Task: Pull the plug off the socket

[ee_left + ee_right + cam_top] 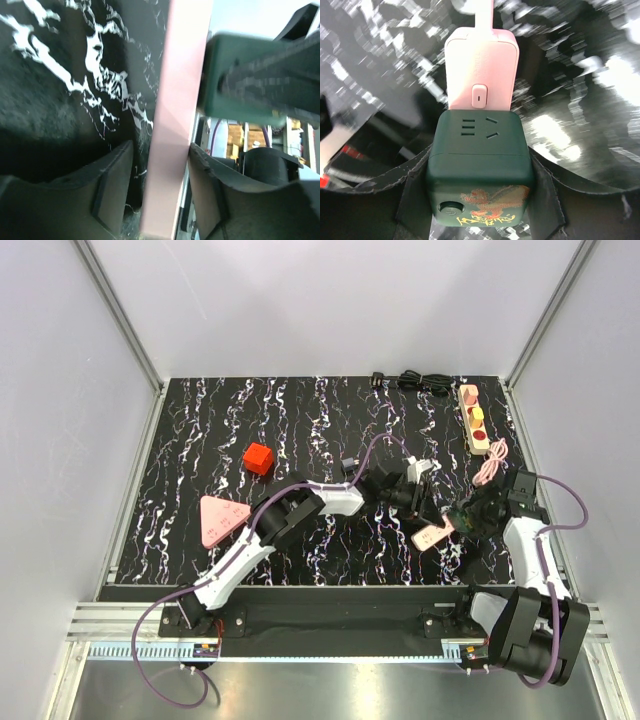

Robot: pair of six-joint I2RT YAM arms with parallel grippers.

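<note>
In the right wrist view, the socket (479, 150) is a dark green cube with outlet slots on top and a gold dragon print. My right gripper (480, 185) is shut on its two sides. The plug (479, 75), a flat pink bar with a small button, butts against the cube's far face with no gap showing. Its pink cable (490, 462) coils to the right. My left gripper (160, 190) straddles the pink plug (175, 115). The right finger (210, 190) touches its edge and the left finger (107, 195) stands a little off it. From above, both grippers meet at the plug (432, 536).
A beige strip (473, 418) with red and yellow round pieces lies at the back right, beside a black cable (415, 381). A red cube (258, 458) and a pink triangle (222, 520) sit on the left of the black marbled table (200, 440).
</note>
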